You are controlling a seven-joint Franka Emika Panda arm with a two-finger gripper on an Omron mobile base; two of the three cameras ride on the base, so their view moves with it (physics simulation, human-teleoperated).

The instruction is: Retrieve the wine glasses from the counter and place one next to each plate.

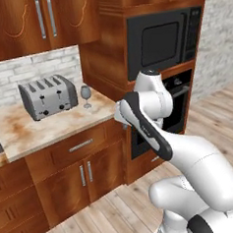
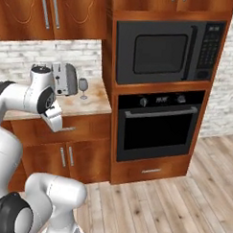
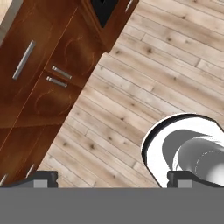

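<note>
- A silver four-slot toaster (image 1: 49, 97) stands toward the back of the counter (image 1: 26, 132), close to the pale brick wall, its slots facing up.
- Just to the toaster's right, near the counter's right edge where it meets the tall oven cabinet, one small smoky wine glass (image 1: 86, 96) stands upright on its foot. It sits apart from the toaster, not touching it, with open room in front, which should leave a clear approach from the front edge.
- A second glass and the plates cannot be made out here.
- The white arm folds in front of the lower cabinets, below the counter's front edge. Its gripper (image 3: 112, 178) points down at the wooden floor and cabinet doors (image 3: 39, 78), well apart from the glass, so the pickup looks not yet begun.
- The two dark finger tips (image 3: 40, 178) stand wide apart with nothing between them, ready for a reach.
- To the right, a black microwave (image 2: 164, 52) sits above a black built-in oven (image 2: 158, 127).
</note>
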